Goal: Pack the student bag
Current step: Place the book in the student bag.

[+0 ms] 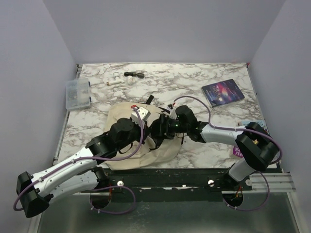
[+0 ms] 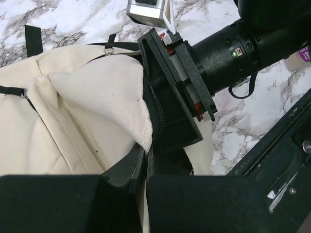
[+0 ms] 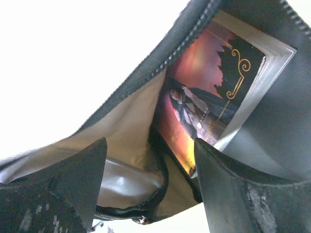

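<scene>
Even overhead light; student bag (image 3: 112, 73) glares white.

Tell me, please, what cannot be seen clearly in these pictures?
- Top view: the mouth of the bag, hidden under the left arm and the right arm.
- Top view: the purple thing, mostly covered by the right arm.
- Top view: the small white things, too small to name.
- Right wrist view: the book, title unreadable, partly behind the zipper edge.

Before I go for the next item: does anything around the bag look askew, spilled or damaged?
Nothing looks spilled or damaged. The only slightly odd thing is the book inside the student bag: in the right wrist view it appears slanted across the opening, just ahead of the open right gripper.
</scene>
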